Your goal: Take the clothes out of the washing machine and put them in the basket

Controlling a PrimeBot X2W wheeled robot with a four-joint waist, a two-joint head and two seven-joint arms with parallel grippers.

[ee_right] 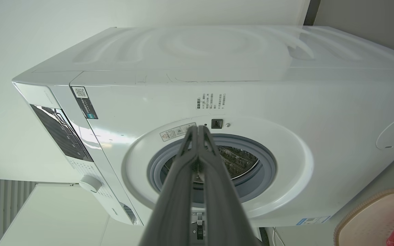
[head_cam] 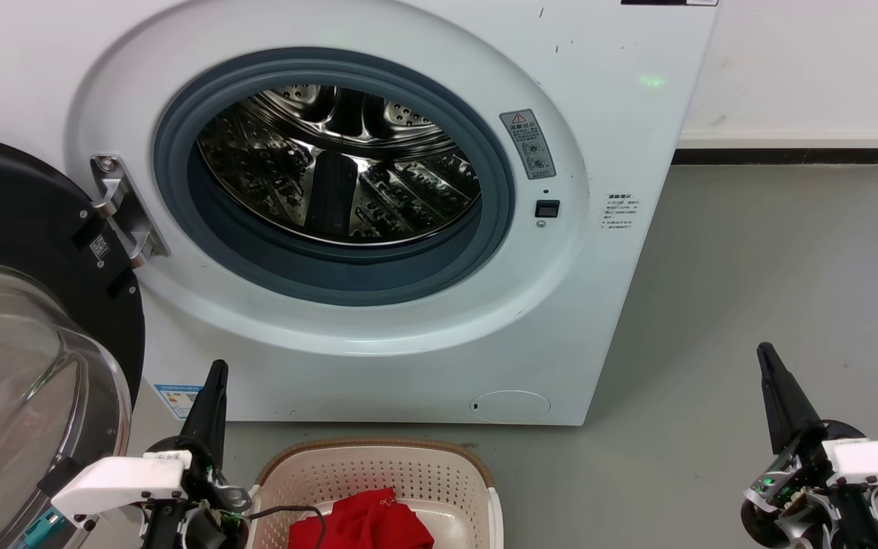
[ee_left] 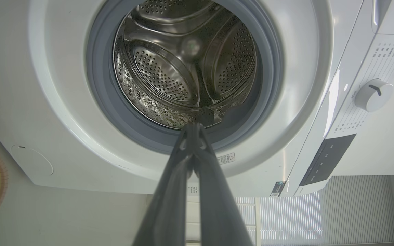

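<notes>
Nearest the camera, the left gripper [head_cam: 217, 371] at lower left and the right gripper [head_cam: 765, 352] at lower right both point upward. Each has its two dark fingers pressed together at the tips with nothing held between them, and both wrist views confirm the jaws closed and empty. Between the two arms, closer to the left one, the basket [head_cam: 378, 445] stands on the floor [head_cam: 751, 290] just before the washing machine [head_cam: 622, 114]. The clothes [head_cam: 363, 524], a crumpled red bundle, lie inside the basket; whether this is one garment or several cannot be told. Farther off, the door [head_cam: 20, 206] stands swung wide to the left on its hinge, leaving the grey-rimmed opening unobstructed. Farthest, the drum [head_cam: 340, 168] presents bare perforated steel wherever it can be seen, in the head view and the left wrist view alike. Its lowest front portion, behind the grey seal [head_cam: 332, 278], is hidden. Judged from this, the transfer appears complete or nearly so: the red fabric is in the basket, and what is left is at most a check of the hidden drum floor.
</notes>
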